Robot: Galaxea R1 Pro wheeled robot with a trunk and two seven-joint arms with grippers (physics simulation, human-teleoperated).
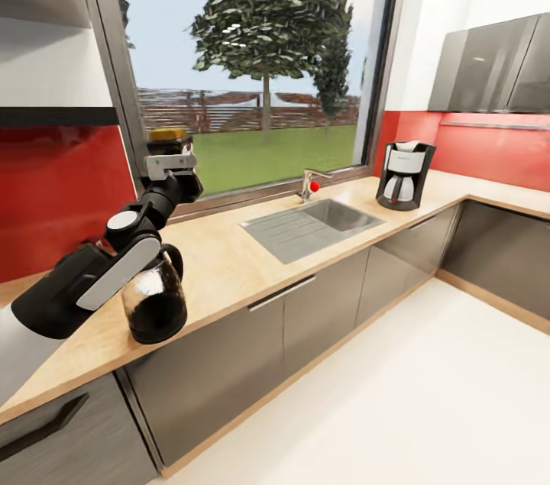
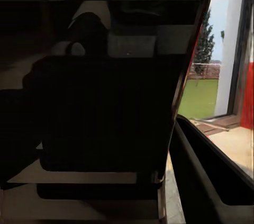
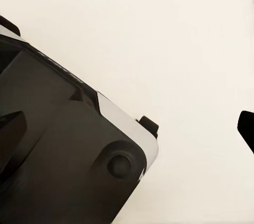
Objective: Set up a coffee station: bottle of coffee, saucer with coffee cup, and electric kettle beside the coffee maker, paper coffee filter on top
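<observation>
While raised, left hand (image 1: 169, 164) grips a yellow-lidded dark bottle (image 1: 169, 135).

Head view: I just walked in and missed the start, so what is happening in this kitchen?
The robot's left gripper is raised by the window, holding a dark jar with a yellow lid, probably the coffee bottle. Below its arm, a glass carafe-like kettle with dark contents stands on the wooden countertop. The black and white coffee maker sits further along, beyond the steel sink. Nothing stands beside it yet.
</observation>
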